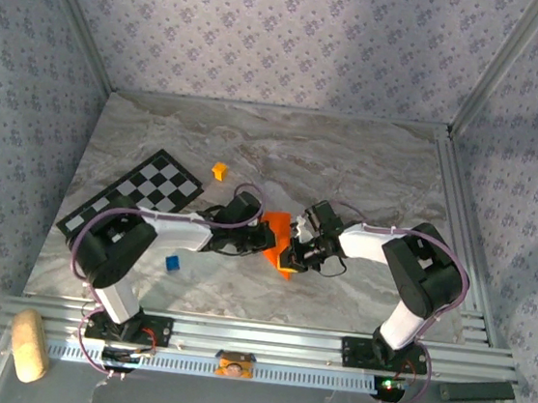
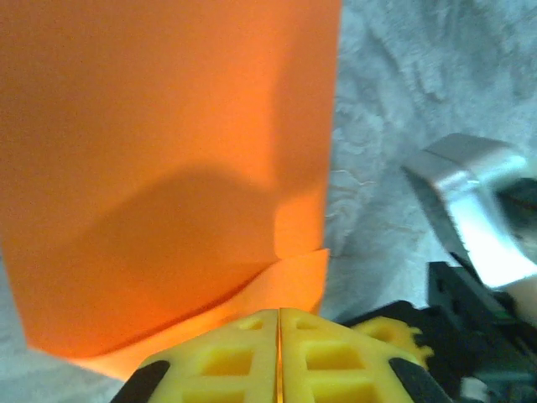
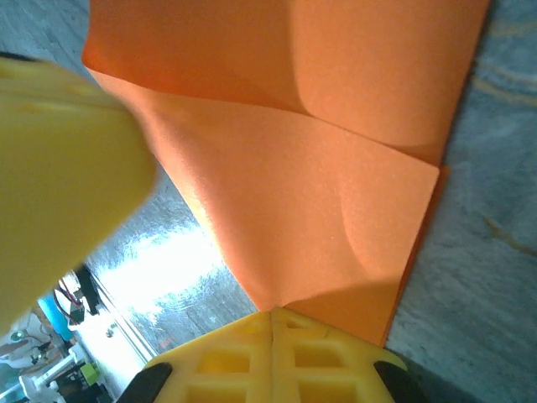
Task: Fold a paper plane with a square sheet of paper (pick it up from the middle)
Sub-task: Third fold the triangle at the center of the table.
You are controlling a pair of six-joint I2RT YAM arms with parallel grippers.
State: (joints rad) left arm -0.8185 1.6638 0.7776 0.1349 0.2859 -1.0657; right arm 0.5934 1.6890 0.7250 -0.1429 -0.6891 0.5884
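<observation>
From the top external view, 2 arms are seen bent at the elbow and stretched inward over the grey marbled table [image 1: 370, 164], their wrists meeting near its middle. A thin, bright orange sheet of paper [image 1: 278, 232], creased into a pointed shape, is seen between them just above the surface. The left gripper [image 1: 263, 235] is brought to the paper's left side and the right gripper [image 1: 290, 255] to its lower right. A black-and-white checkered board [image 1: 138, 196] is laid left of the arms, a small yellow-orange cube [image 1: 219, 170] beyond it, and a small blue cube [image 1: 173, 263] near the left forearm. A tan cork-like block [image 1: 29, 344] is set at the near left corner, off the table.

In the left wrist view, the left gripper's [image 2: 278, 317] 2 yellow fingers are pressed together, and the paper's [image 2: 168, 168] folded lower edge is just beyond their tips. A silver part of the other arm [image 2: 470, 201] is seen at the right.

In the right wrist view, the right gripper [image 3: 273, 317] is likewise clenched, with a folded corner of the paper [image 3: 336, 210] caught in its seam. A blurred yellow shape [image 3: 59, 168] is seen at the left; what it is cannot be told.
</observation>
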